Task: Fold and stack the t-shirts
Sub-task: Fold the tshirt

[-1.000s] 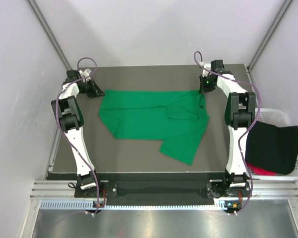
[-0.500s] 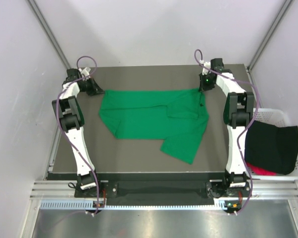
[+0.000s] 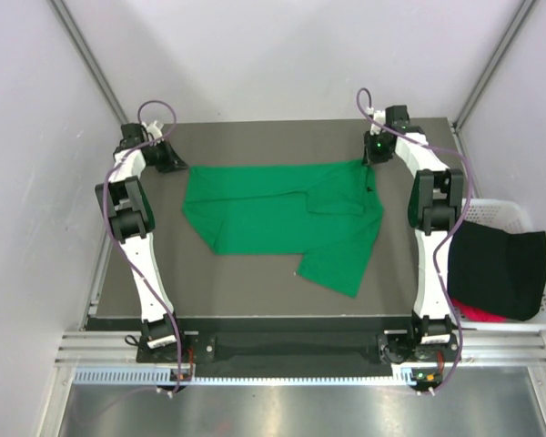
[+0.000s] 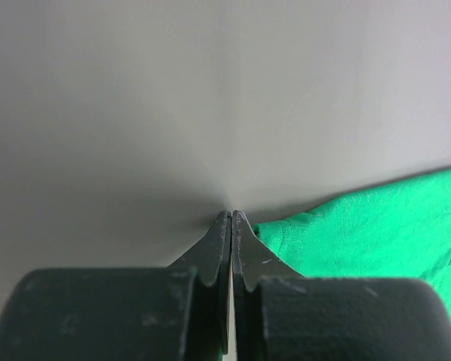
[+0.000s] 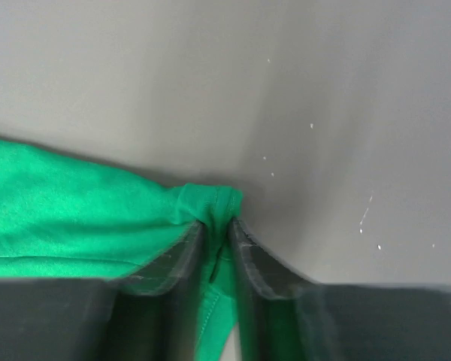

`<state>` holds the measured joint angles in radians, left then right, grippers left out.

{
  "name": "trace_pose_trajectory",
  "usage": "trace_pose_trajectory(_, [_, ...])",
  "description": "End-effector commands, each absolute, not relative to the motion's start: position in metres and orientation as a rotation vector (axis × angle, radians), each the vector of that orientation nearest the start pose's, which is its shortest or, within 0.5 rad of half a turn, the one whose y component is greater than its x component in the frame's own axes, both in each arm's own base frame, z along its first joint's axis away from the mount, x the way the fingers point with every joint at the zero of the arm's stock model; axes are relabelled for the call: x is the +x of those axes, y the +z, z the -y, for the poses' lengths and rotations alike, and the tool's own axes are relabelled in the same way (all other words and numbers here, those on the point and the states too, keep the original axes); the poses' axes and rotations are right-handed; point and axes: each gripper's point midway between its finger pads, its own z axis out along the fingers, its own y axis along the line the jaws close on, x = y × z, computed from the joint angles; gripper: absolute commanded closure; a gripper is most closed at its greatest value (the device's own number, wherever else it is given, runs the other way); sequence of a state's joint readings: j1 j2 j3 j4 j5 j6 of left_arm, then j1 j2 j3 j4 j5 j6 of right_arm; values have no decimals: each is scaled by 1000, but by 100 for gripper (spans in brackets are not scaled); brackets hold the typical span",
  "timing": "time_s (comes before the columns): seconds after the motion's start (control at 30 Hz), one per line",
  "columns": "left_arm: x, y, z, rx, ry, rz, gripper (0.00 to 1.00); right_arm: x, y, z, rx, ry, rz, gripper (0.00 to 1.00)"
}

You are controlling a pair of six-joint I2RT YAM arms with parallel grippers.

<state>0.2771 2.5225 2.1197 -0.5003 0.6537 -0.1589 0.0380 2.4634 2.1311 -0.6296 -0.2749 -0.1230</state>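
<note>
A bright green t-shirt (image 3: pixel 282 214) lies spread on the dark table (image 3: pixel 255 282), one part folded toward the front right. My right gripper (image 3: pixel 369 162) is at its far right corner. In the right wrist view, its jaws (image 5: pixel 216 226) stand slightly apart and blurred, with a bunched bit of green cloth (image 5: pixel 75 203) between them. My left gripper (image 3: pixel 176 165) is shut and empty just off the shirt's far left corner; the green cloth (image 4: pixel 361 233) lies beside its tips (image 4: pixel 231 214). A black t-shirt (image 3: pixel 499 269) and a red one (image 3: pixel 478 314) lie bunched in the basket.
A white plastic basket (image 3: pixel 514 211) stands off the table's right edge, beside the right arm. Grey walls close in behind and on both sides. A metal rail runs along the near edge by the arm bases.
The right gripper's jaws have parted a little around the shirt corner. The left gripper has pulled slightly back and left from the shirt's far left corner. The shirt has barely shifted.
</note>
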Motion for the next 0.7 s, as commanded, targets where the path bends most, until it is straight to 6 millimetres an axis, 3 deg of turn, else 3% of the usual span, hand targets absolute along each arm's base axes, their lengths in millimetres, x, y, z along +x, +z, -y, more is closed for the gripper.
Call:
trace_pose_trajectory(0.0, [594,61,-57,-186,-670,-2308,97,575,23,-38,-281,189,-2510,74])
trace_pose_trajectory(0.03, [593,68,-59,-186,-630,-2302,92,582,60,-34,-279,163,-2426,70])
trace_pose_trajectory(0.13, [589,109,-54,-117,-508,-2230,69,567,90,-23,-289,96,-2379,61])
trace_pose_trajectory(0.17, [582,129,-52,-89,-441,-2206,64,567,129,-21,-293,63,-2296,60])
trace_pose_trajectory(0.2, [581,142,-51,-71,-407,-2181,61,556,129,-18,-326,48,-2298,56])
trace_pose_trajectory(0.23, [578,153,-49,-57,-388,-2168,54,549,162,-17,-343,27,-2236,56])
trace_pose_trajectory(0.27, [569,171,-41,-38,-376,-2151,52,537,156,-15,-361,2,-2250,55])
trace_pose_trajectory(0.3, [561,175,-37,-36,-378,-2159,52,529,161,-12,-405,-25,-2238,55])
trace_pose_trajectory(0.33, [550,172,-32,-37,-387,-2180,52,519,183,-10,-420,-51,-2196,55])
trace_pose_trajectory(0.37, [541,191,-25,-13,-377,-2158,51,503,167,-5,-434,-79,-2236,54])
trace_pose_trajectory(0.4, [531,192,-22,-7,-374,-2169,51,494,167,-2,-470,-105,-2233,55])
trace_pose_trajectory(0.43, [517,182,-18,-6,-384,-2203,51,483,182,-1,-487,-123,-2196,55])
trace_pose_trajectory(0.47, [506,198,-15,25,-368,-2179,51,464,162,-2,-523,-108,-2239,55])
trace_pose_trajectory(0.5, [496,198,-12,31,-370,-2189,51,454,161,-3,-572,-110,-2231,55])
trace_pose_trajectory(0.53, [480,183,-9,32,-378,-2233,51,441,173,-6,-596,-110,-2197,55])
trace_pose_trajectory(0.57, [466,195,-6,77,-364,-2217,51,422,154,-9,-629,-73,-2233,55])
trace_pose_trajectory(0.6, [456,193,-2,102,-376,-2224,51,412,153,-12,-660,-60,-2226,55])
trace_pose_trajectory(0.63, [437,176,3,105,-393,-2275,51,397,161,-16,-684,-38,-2208,55])
trace_pose_trajectory(0.67, [425,184,7,144,-386,-2260,51,378,145,-25,-722,36,-2231,55])
